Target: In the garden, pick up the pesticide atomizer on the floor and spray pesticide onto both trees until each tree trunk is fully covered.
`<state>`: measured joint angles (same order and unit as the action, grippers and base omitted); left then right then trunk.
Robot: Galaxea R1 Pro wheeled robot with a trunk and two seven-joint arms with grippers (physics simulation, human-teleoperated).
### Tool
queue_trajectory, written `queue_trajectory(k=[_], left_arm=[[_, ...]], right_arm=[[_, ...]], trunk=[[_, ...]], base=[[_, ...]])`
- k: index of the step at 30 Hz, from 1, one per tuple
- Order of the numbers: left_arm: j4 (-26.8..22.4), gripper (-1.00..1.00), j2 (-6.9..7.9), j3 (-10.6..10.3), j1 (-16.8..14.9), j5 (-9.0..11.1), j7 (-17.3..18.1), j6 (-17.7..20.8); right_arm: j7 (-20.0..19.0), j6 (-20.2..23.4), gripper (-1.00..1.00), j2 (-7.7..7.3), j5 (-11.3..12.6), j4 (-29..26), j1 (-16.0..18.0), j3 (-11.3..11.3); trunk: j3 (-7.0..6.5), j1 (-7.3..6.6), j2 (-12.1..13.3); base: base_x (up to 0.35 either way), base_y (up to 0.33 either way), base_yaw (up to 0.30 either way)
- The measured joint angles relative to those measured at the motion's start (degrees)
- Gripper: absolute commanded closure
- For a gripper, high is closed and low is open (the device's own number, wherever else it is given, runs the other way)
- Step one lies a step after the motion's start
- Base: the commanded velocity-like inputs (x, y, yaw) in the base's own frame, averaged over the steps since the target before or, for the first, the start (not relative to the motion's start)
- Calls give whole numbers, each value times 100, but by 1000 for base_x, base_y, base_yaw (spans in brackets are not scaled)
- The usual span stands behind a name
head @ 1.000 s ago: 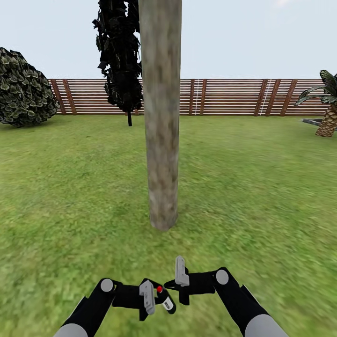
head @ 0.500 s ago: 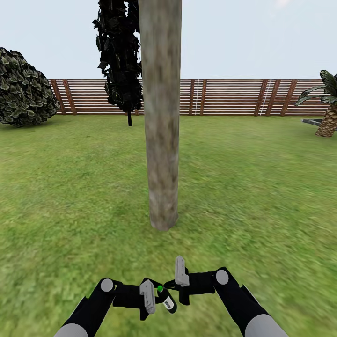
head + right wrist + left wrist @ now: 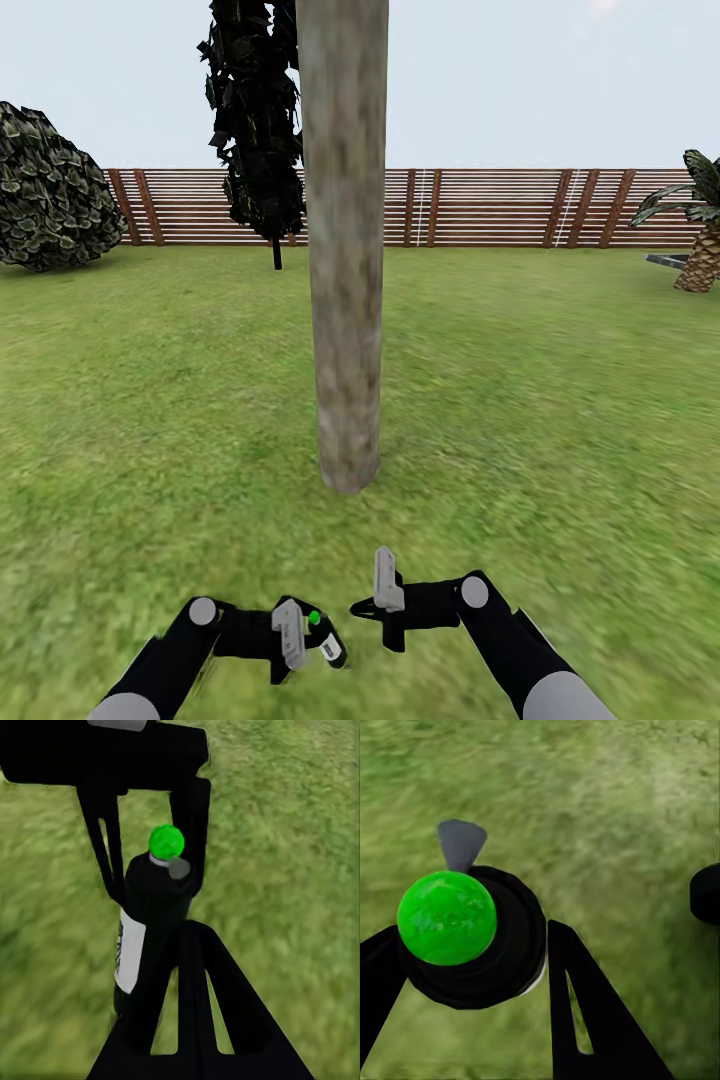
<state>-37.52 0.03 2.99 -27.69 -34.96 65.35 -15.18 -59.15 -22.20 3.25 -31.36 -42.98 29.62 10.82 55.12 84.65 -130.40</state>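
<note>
Tree trunk (image 3: 346, 300) stands directly ahead, blocking the centre line. Open lawn (image 3: 560, 400) on both sides offers unobstructed passage; clearance behind the trunk probably similar.

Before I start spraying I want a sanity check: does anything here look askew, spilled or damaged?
Nothing stands out. The black pesticide atomizer with a green ball top sits upright in the left gripper. The thick pale grey-brown tree trunk stands straight on the green lawn, which shows no puddle.
</note>
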Motion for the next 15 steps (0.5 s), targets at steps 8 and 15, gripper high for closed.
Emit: queue_trajectory(k=[8,15], left_arm=[[66,100,236,35,62,-8,-672,11],[153,100,454,250,64,30,-1572,69]], right_arm=[[0,5,100,-2,-2,0,0,7],[0,-2,-100,-8,-2,4,0,4]], trunk=[[0,0,0],[0,0,0]], base=[[0,0,0],[0,0,0]])
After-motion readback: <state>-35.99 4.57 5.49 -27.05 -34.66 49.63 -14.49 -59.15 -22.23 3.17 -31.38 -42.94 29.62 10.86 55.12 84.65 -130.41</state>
